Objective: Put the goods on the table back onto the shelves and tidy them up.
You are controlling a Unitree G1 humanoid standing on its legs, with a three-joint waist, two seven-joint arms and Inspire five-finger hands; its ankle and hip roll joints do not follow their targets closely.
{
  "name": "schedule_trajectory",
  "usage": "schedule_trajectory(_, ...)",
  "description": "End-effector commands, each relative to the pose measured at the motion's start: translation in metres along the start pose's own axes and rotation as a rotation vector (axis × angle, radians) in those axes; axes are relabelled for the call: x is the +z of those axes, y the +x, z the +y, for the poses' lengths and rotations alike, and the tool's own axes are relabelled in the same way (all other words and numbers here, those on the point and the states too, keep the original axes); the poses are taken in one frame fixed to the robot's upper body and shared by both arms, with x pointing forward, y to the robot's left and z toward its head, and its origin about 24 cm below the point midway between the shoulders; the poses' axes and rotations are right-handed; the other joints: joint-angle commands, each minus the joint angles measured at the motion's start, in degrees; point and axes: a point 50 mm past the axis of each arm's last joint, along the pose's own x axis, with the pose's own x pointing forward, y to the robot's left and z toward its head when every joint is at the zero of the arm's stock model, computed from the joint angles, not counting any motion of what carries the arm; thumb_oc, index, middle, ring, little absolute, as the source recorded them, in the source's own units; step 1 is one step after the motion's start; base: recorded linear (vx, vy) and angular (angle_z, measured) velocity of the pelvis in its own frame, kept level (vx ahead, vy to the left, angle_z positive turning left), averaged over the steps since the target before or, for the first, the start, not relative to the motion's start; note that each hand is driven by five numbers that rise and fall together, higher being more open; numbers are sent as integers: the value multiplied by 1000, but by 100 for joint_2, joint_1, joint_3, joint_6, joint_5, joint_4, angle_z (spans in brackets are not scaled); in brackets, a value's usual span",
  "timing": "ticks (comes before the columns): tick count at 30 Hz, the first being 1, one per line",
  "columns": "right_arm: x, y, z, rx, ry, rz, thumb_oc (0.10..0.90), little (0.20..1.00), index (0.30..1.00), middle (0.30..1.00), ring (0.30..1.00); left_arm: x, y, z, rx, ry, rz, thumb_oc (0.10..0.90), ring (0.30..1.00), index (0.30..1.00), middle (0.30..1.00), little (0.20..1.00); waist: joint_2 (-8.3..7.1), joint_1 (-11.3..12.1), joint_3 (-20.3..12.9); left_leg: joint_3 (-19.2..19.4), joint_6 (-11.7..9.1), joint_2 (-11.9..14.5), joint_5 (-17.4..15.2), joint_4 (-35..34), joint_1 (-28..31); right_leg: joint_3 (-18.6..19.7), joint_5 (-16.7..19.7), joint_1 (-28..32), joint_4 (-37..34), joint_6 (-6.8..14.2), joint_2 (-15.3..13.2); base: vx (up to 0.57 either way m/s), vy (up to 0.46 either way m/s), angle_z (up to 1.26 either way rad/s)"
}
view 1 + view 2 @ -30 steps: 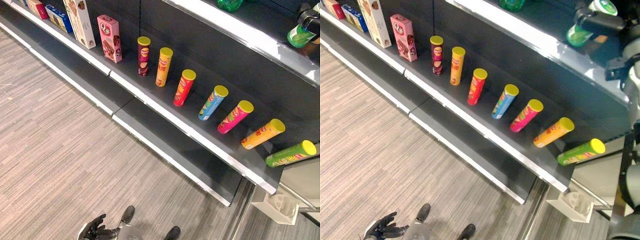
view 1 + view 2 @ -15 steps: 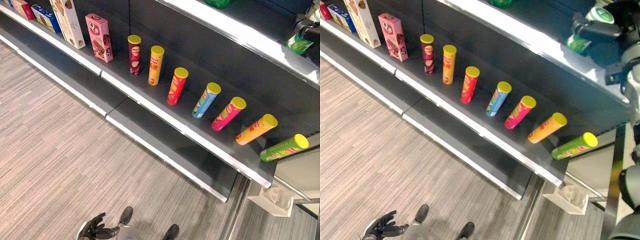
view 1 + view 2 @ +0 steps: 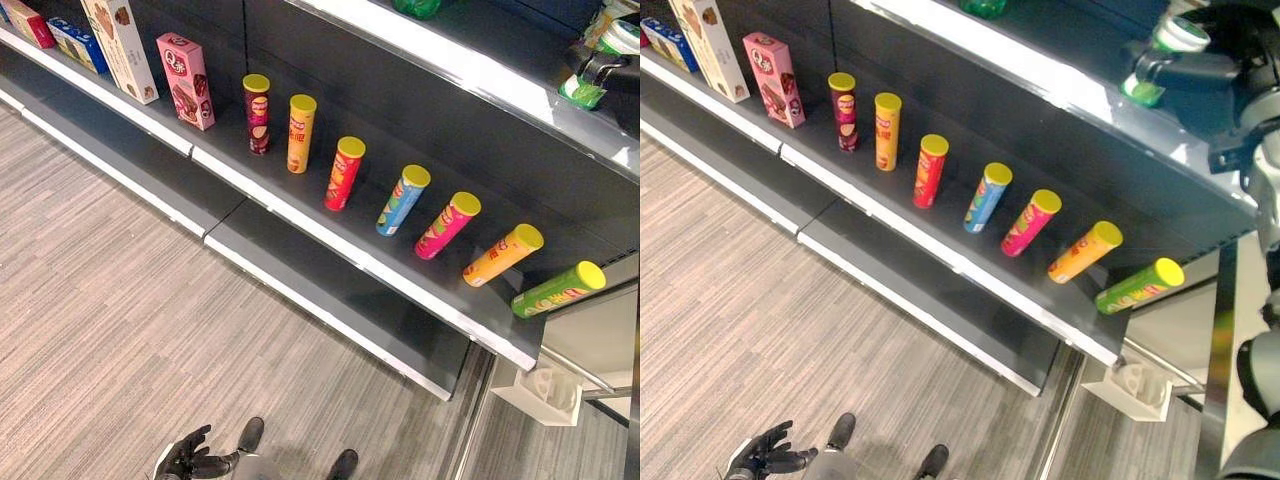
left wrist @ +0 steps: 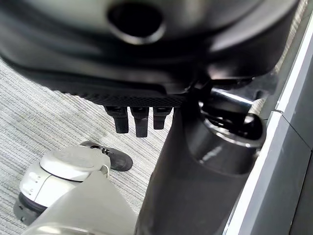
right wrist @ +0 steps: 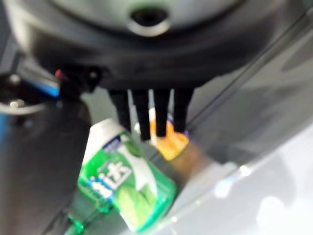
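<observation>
My right robot hand point(image 3: 1200, 75) letting go of green bottle point(image 5: 124, 183), now further in over upper shelf point(image 3: 470, 60). Bottle placed. Left robot hand point(image 3: 190, 458) relaxed, low, over floor.

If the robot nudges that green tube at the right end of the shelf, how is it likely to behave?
The green tube stands tall and narrow on a small base, so a nudge near its yellow lid would probably tip it. Being round, it would likely roll once down. It stands near the end of the shelf, so it might fall off.
</observation>
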Motion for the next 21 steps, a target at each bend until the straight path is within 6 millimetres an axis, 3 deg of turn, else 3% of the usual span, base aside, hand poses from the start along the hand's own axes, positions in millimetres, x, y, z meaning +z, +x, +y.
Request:
schedule_trajectory(1,44,0,-34,-178,105,-192,800,900,900,900,900,9,-4,24,53,25,-52,800,900,900,900,900,-325,29,-360,748,-106,71,-483,-1,372,503,-153,115,32,374,-148,1,19,-5)
schedule_trajectory(5,66,-8,-44,-225,130,-313,800,900,900,900,900,9,-3,21,53,22,-49,800,900,900,900,900,-297,-58,-414,836,-88,64,-525,-1,417,536,-137,130,32,400,-168,-7,42,-9)
schedule_trajectory(7,85,-21,-43,-188,220,-458,800,900,900,900,900,4,-2,19,57,6,-31,800,900,900,900,900,-265,-176,-457,889,-72,60,-558,-1,457,588,-123,125,32,422,-179,-11,77,-13)
schedule_trajectory(8,98,-43,-35,-120,310,-622,800,900,900,900,900,-4,-2,10,48,-23,-7,800,900,900,900,900,-187,-389,-514,990,-40,42,-612,-1,513,674,-117,119,33,443,-198,-6,73,-12)
schedule_trajectory(11,92,-66,-25,-77,377,-713,800,900,900,900,900,-5,-2,9,47,-21,-3,800,900,900,900,900,-193,-470,-554,1062,-4,30,-654,-1,554,746,-98,111,44,460,-213,-12,76,-16)
schedule_trajectory(12,84,-86,-7,-12,427,-765,800,900,900,900,900,-5,-1,5,30,-7,3,800,900,900,900,900,-174,-558,-585,1163,36,12,-694,-1,608,833,-71,104,64,475,-239,-18,99,-34)
schedule_trajectory(14,74,-103,16,63,501,-782,800,900,900,900,900,-2,2,-1,10,9,-4,800,900,900,900,900,-148,-595,-614,1263,68,-9,-734,-1,668,916,-42,95,72,489,-268,-23,108,-42)
schedule_trajectory(15,59,-119,50,189,594,-748,800,900,900,900,900,6,5,-7,-6,17,-27,800,900,900,900,900,-86,-678,-622,1409,124,-37,-771,-1,738,1025,8,67,88,507,-301,-39,128,-54)
schedule_trajectory(16,54,-127,66,268,637,-722,800,900,900,900,900,12,6,-7,-16,35,-47,800,900,900,900,900,-34,-733,-622,1497,161,-57,-803,-1,781,1100,19,54,90,522,-317,-47,134,-62)
schedule_trajectory(17,44,-132,80,329,700,-678,800,900,900,900,900,15,6,-6,-21,47,-61,800,900,900,900,900,4,-756,-625,1547,180,-76,-825,-1,818,1152,29,42,98,520,-327,-33,136,-69)
schedule_trajectory(18,21,-147,118,460,908,-558,800,900,900,900,900,25,8,-8,-36,81,-95,800,900,900,900,900,87,-823,-626,1663,225,-120,-847,-1,882,1257,46,22,137,516,-366,-28,130,-69)
schedule_trajectory(20,-18,-176,163,618,1010,-294,800,900,900,900,900,43,10,-4,-41,108,-152,800,900,900,900,900,211,-971,-614,1804,283,-175,-872,-1,947,1395,57,-41,230,531,-429,-28,118,-46)
schedule_trajectory(21,-18,-177,163,618,1011,-293,800,900,900,900,900,43,10,-3,-41,109,-151,800,900,900,900,900,208,-965,-616,1810,283,-174,-874,-1,952,1401,55,-40,233,532,-428,-21,78,-35)
